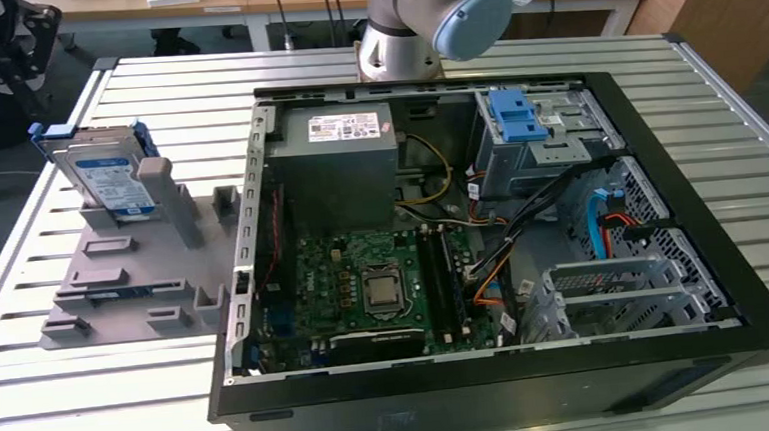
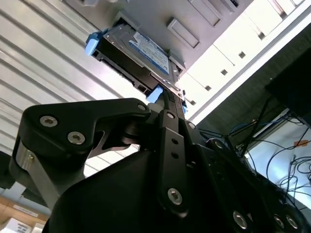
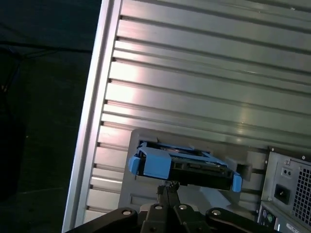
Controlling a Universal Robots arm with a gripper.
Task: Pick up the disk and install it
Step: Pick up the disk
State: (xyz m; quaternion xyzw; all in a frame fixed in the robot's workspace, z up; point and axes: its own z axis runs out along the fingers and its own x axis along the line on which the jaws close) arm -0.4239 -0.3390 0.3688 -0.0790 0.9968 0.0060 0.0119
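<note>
flat silver hard drive in blue plastic bracket [image 1: 101,173], parked on edge in the grey plastic rack [image 1: 108,282], nine o'clock of the open black pc case [image 1: 476,400]. black two-finger claw [image 3: 167,188] seemingly pinched shut, empty, short of it. drive dead ahead, twelve o'clock off the tips, long axis crosswise.

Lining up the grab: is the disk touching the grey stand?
Touching. The exterior view shows the disk standing on edge in the grey stand, its lower edge down in the stand's slot.
</note>
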